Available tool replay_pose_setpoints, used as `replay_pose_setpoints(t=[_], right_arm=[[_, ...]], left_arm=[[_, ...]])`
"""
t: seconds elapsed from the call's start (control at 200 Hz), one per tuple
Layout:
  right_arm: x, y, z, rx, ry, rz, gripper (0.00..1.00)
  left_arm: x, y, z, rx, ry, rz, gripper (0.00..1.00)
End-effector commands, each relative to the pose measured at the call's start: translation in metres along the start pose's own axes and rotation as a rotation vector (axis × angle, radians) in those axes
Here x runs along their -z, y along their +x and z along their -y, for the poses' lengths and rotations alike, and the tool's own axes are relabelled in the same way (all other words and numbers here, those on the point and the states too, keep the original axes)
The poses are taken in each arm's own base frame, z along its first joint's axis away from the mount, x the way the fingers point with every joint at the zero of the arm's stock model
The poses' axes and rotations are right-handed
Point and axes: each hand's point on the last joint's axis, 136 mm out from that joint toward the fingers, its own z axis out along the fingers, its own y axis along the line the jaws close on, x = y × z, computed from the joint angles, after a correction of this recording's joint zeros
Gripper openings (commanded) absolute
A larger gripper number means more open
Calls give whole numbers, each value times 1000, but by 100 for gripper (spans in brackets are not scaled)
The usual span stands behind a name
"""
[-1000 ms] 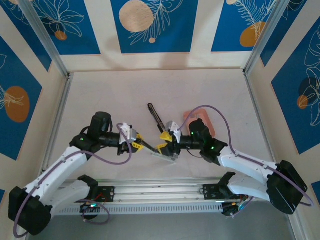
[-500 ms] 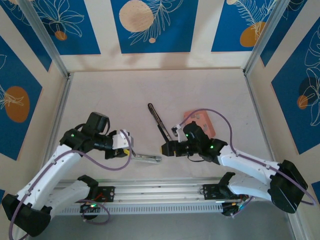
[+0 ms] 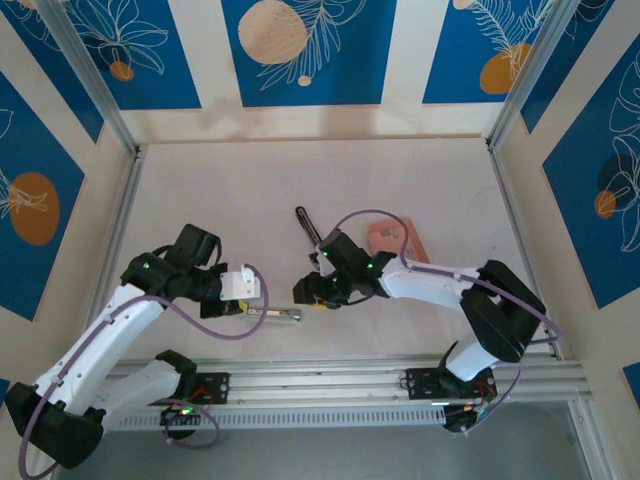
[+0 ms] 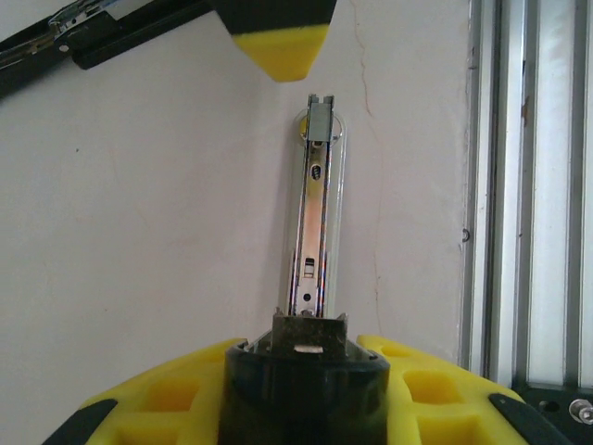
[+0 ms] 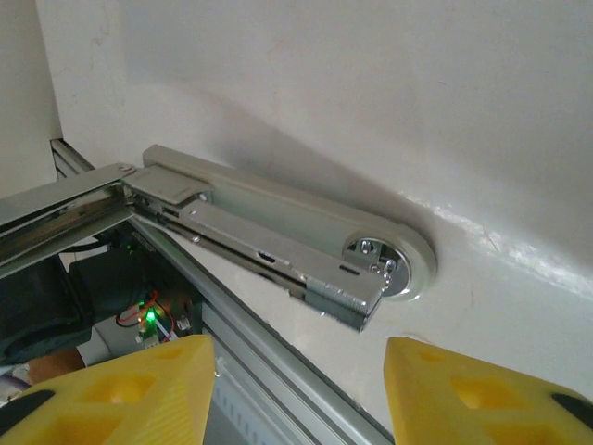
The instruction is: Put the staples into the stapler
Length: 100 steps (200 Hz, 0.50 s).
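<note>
The stapler's silver magazine and clear base are held up over the front part of the table, pointing right. My left gripper is shut on its dark rear end, and the metal channel runs away from the yellow fingers. My right gripper hovers at the stapler's front tip, open, with nothing between its yellow fingers. The salmon-pink tray sits behind the right arm; the staples on it are too small to make out.
A long black stapler part lies apart on the table behind both grippers, also at the top left of the left wrist view. The aluminium rail runs along the near edge.
The left gripper has drawn back to the left and nearer the front edge with the stapler, which it still holds up off the table. The right gripper has moved left to its tip, its jaws narrowing a little.
</note>
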Motion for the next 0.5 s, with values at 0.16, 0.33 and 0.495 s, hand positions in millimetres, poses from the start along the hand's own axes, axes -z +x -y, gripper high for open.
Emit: replay_pose_setpoints(t=[0.16, 0.33, 0.495], right_arm=[[-19, 12, 2, -34, 12, -136, 46], [-29, 13, 6, -40, 21, -168, 42], [-36, 9, 5, -34, 21, -178, 40]], left_arm=[[4, 1, -10, -16, -61, -18, 7], [1, 5, -10, 4, -66, -33, 7], [-2, 6, -8, 8, -72, -20, 7]])
